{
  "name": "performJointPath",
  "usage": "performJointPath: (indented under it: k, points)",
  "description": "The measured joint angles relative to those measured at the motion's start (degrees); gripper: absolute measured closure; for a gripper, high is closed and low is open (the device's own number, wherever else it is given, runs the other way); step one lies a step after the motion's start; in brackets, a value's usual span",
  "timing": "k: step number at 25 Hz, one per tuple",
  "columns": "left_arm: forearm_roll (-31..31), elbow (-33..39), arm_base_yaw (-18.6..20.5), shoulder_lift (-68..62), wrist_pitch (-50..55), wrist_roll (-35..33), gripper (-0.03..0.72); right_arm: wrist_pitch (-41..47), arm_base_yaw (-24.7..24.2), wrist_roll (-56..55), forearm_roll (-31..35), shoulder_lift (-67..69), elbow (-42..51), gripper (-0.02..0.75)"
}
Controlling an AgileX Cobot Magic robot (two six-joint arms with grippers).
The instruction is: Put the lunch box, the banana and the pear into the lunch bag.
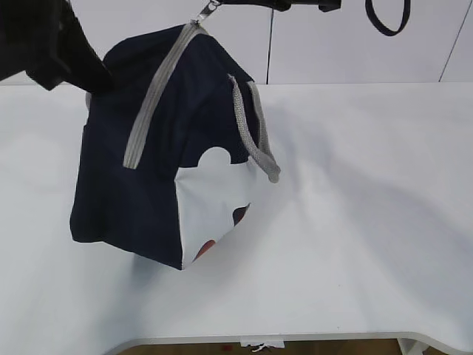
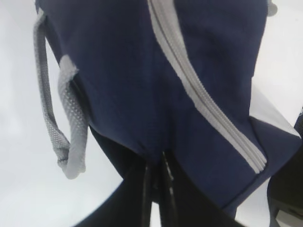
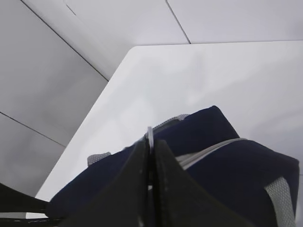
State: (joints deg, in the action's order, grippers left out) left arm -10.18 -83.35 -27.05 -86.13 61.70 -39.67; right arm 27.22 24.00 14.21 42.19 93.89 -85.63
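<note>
The navy lunch bag hangs tilted over the white table, held by both grippers. Its grey zipper looks closed, and a grey handle and the white side panel face me. My left gripper is shut on the bag's navy fabric at the upper left corner; it also shows in the left wrist view. My right gripper is shut on the metal ring pull, which is at the top edge of the exterior view. The lunch box, banana and pear are out of view.
The white table stretches right of the bag, with its front edge at the bottom. A black strap loop hangs at the top right. A white panelled wall stands behind.
</note>
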Motion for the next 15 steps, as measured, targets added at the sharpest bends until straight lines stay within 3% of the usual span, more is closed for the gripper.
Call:
performJointPath:
  k: [15]
  points:
    - [-5.82, 0.00, 0.00, -6.23, -3.22, -0.10, 0.694, 6.53, -1.14, 3.07, 6.47, 0.00, -0.40, 0.737]
